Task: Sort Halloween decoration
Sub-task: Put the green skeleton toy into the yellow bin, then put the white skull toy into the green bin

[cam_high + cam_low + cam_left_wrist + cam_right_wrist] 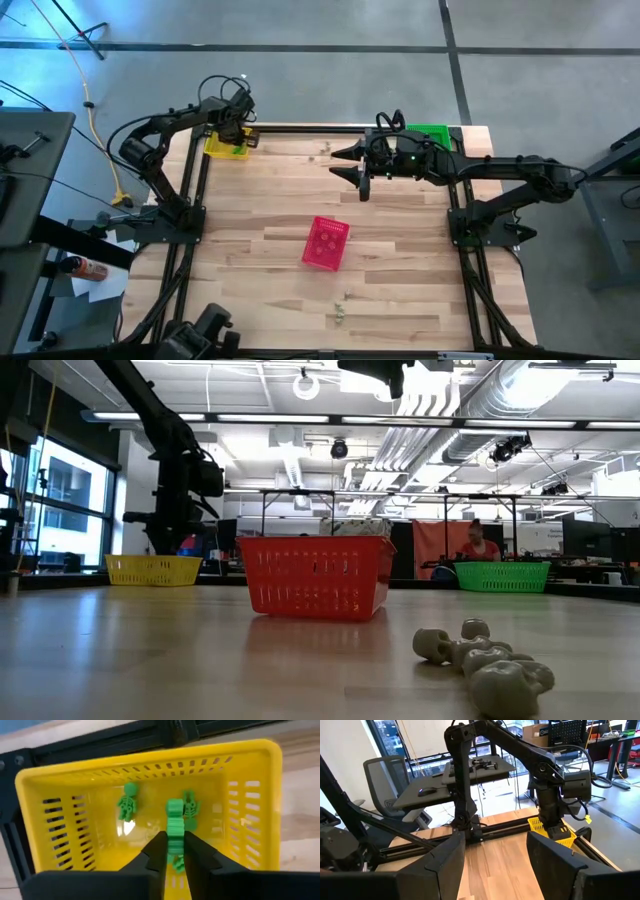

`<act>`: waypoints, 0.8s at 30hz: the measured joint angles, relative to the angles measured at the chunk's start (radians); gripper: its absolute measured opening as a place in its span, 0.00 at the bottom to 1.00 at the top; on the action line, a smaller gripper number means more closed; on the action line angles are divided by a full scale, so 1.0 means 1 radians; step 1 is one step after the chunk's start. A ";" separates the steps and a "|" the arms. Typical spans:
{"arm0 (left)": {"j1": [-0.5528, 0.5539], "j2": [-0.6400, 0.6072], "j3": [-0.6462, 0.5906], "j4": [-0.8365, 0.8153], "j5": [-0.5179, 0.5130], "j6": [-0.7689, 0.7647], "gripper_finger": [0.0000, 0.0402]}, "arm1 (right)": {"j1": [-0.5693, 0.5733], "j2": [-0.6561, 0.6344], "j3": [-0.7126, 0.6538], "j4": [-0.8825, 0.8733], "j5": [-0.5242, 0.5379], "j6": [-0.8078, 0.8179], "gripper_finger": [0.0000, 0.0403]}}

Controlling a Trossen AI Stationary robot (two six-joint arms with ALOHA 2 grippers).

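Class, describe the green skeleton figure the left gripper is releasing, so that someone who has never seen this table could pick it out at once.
Start at the yellow basket at the table's far left corner, under the left gripper. Four green skeleton figures show over its floor. The one you want is the green skeleton between the gripper's dark fingers; the other three skeletons lie loose on the floor, untouched.

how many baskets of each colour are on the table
yellow basket: 1
green basket: 1
pink basket: 1
total: 3
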 joint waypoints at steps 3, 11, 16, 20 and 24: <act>0.009 0.000 0.000 -0.017 0.000 -0.009 0.18 | 0.000 0.000 0.000 0.000 0.000 0.000 0.52; 0.010 -0.002 0.000 -0.026 -0.025 -0.002 0.35 | 0.000 0.000 0.000 0.000 0.000 0.000 0.52; 0.010 -0.050 0.000 -0.022 0.031 -0.003 0.40 | 0.000 0.000 0.000 0.000 0.000 0.000 0.52; 0.009 -0.138 -0.001 -0.001 0.053 -0.003 0.40 | 0.000 0.000 0.000 0.000 0.000 -0.007 0.52; -0.005 -0.268 -0.001 0.072 0.075 0.032 0.39 | 0.000 0.000 -0.001 0.014 0.000 -0.008 0.52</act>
